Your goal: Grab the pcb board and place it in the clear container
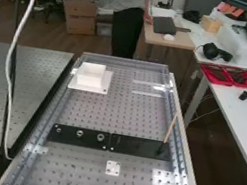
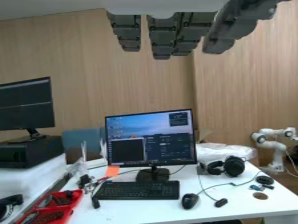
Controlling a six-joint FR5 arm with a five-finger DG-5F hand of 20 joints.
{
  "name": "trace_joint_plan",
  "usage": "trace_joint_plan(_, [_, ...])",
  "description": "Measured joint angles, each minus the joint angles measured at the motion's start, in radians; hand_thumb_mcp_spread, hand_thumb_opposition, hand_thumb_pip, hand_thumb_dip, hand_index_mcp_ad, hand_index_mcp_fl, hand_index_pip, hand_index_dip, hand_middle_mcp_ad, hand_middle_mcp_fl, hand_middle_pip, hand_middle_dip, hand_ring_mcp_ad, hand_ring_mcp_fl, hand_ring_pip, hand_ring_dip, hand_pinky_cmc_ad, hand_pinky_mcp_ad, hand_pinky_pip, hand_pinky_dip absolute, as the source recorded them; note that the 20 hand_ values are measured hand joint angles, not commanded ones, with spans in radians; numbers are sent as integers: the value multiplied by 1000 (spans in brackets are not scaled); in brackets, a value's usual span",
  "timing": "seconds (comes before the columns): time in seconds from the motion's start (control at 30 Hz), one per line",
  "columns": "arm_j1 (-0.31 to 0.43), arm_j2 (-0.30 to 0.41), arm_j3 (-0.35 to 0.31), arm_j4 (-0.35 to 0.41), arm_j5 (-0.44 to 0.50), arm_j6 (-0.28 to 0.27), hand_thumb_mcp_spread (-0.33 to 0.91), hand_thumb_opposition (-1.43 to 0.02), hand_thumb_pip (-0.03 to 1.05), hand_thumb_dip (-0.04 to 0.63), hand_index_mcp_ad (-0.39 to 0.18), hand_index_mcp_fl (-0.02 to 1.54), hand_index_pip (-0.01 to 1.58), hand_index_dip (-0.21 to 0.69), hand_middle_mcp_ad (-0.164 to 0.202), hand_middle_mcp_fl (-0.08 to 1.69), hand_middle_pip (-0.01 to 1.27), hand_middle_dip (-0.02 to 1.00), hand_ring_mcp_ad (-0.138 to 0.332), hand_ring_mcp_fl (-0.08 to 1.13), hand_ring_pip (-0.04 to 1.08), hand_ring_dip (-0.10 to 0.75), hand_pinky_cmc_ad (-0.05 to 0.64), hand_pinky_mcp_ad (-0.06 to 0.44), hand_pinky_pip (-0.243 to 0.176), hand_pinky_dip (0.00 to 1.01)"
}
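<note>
In the wrist view the hand (image 2: 161, 37) hangs from the top edge, its dark grey fingers straight and apart, open and holding nothing. On the perforated bench in the high view, a white box-like piece (image 1: 91, 74) stands on a square white plate (image 1: 100, 88) near the far left corner. Whether this piece is the container I cannot tell. Closer to the near end lies a small pale plate with dark dots (image 1: 113, 168); I cannot make out whether it is the pcb board.
Two black plates (image 1: 141, 147) cross the bench, one carrying several round metal parts. A thin upright stick (image 1: 170, 128) rises at its right. Clear rails run along both sides. To the right of the bench stands a desk (image 2: 153, 210) with monitor, keyboard and red trays (image 1: 228, 75).
</note>
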Motion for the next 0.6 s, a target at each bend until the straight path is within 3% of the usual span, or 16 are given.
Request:
trace_joint_plan(0.13, [-1,-1,2,-2,-1,2,0,2,0,3,-47,3,7,16,51,3,19,26,2,0,12,14,51,33,-10,12])
trace_joint_plan(0.23, [0,-1,3,-3,-2,2,75,-223,148,7,-37,5,19,19,51,5,73,26,0,0,24,12,63,54,-10,77])
trace_joint_plan(0.33, [0,-1,3,-3,-1,2,96,-456,164,7,5,5,56,45,54,0,112,26,75,0,70,-5,138,99,-37,206])
trace_joint_plan(0.43, [0,-1,3,-3,-1,4,91,-620,164,7,38,24,70,65,70,2,126,24,143,35,84,-17,215,152,-73,274])
trace_joint_plan(0.5, [0,-1,3,-2,-1,5,91,-682,166,7,56,24,73,75,101,12,138,26,169,44,84,-17,250,183,-75,307])
trace_joint_plan(0.6, [0,-1,2,-1,-2,5,93,-744,169,7,72,42,87,73,115,17,155,26,187,54,87,-17,265,199,-91,339])
